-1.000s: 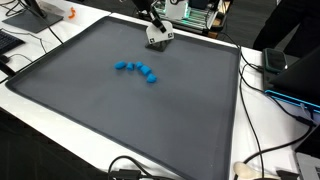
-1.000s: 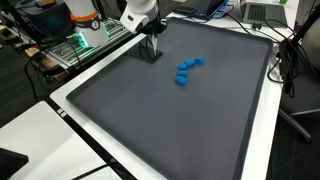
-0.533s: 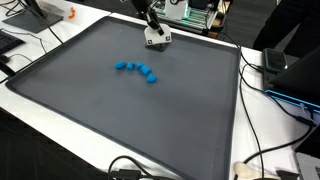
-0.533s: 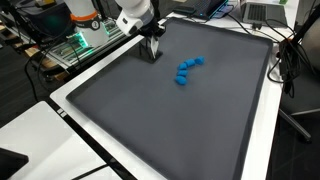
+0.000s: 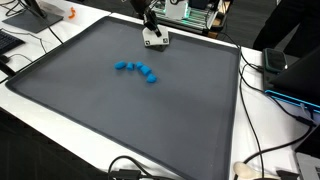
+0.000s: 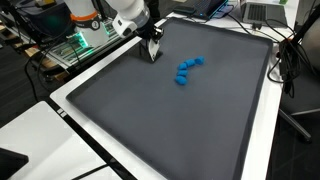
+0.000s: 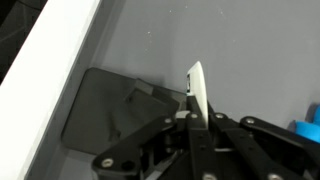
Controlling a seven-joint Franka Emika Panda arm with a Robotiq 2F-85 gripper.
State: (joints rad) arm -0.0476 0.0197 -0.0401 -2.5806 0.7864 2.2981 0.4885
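Observation:
My gripper [image 5: 154, 40] hangs near the far edge of a large dark grey mat [image 5: 120, 110], and it also shows in the other exterior view [image 6: 153, 52]. In the wrist view its jaws are closed on a thin white flat piece [image 7: 197, 95] that stands edge-on between them, just above the mat. A curved row of several small blue pieces [image 5: 137, 69] lies on the mat a short way from the gripper, apart from it. The row shows in both exterior views [image 6: 187, 70]. Two blue pieces peek in at the right edge of the wrist view [image 7: 310, 125].
The mat lies on a white table [image 5: 255, 110] with a raised rim [image 7: 50, 60] close to the gripper. Cables [image 5: 265, 160], a laptop [image 5: 285, 75] and electronics [image 6: 75, 45] surround the mat. A darker rectangular patch [image 7: 105, 110] lies on the mat beside the gripper.
The gripper has shifted slightly along the far edge of the mat and tilted a little, still holding the white piece. The blue pieces have not moved.

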